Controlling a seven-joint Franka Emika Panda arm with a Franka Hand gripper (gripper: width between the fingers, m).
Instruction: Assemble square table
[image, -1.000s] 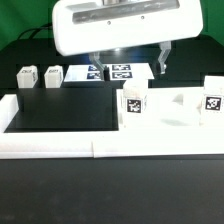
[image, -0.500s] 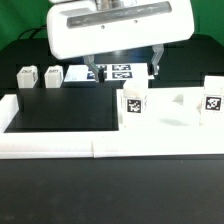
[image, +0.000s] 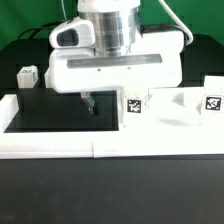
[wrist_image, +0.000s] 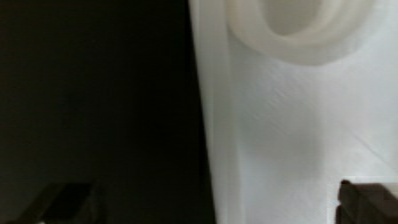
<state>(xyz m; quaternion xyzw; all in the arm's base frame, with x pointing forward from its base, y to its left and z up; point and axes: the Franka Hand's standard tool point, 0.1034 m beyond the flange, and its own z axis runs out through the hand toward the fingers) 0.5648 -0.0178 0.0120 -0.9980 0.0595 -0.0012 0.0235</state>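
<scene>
Gripper (wrist_image: 214, 203) wide open and empty over the edge of the tabletop (image: 172, 108) at the exterior view's right; I'd square fingers to that edge, clear of the socket (wrist_image: 294, 25), before closing.

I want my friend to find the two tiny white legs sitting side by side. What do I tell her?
Find the long white rail across the front, follow it to the exterior view's left and look past the black patch behind it. The two small white legs stand there, side by side; the other tagged white pieces sit over on the exterior view's right.
</scene>
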